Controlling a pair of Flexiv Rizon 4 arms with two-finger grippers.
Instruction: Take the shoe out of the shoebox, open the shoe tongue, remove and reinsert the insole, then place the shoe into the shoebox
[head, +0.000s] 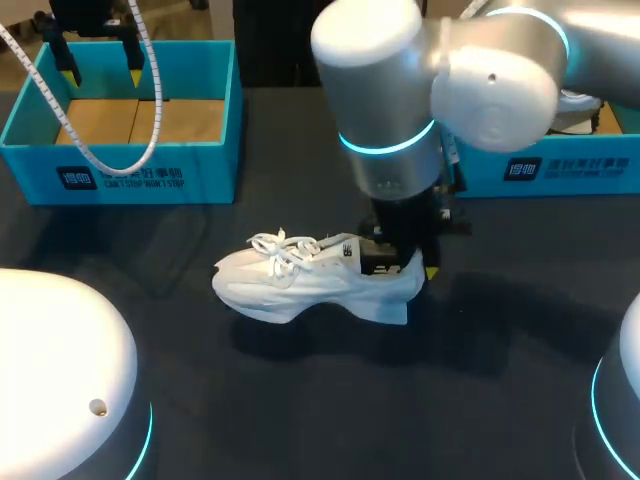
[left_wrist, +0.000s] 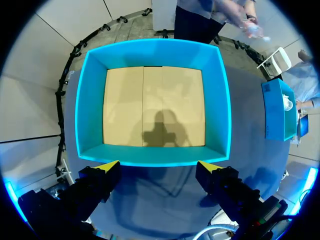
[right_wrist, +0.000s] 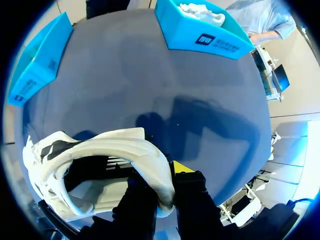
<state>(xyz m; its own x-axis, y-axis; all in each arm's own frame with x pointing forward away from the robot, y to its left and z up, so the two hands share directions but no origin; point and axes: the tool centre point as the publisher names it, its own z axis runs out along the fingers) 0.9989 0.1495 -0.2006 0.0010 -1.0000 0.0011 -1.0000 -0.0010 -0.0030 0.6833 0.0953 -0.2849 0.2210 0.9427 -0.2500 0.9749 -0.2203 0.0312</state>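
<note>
A white laced shoe (head: 300, 280) is held upright above the dark table, toe toward my left arm's side. My right gripper (head: 402, 262) holds it by the heel. In the right wrist view that gripper (right_wrist: 162, 187) is shut on the shoe's heel collar (right_wrist: 150, 165), with one finger inside the shoe and the other outside. The blue shoebox (head: 215, 120) at the back left holds nothing on its cardboard floor (left_wrist: 155, 105). My left gripper (head: 100, 62) hangs over that box, and its fingers (left_wrist: 107, 167) stand wide open with nothing between them.
A second blue box (head: 570, 168) stands at the back right with another white shoe (right_wrist: 202, 12) in it. Dark table surface (head: 330, 400) lies in front of the shoe. A white cable (head: 60, 110) hangs across the left box.
</note>
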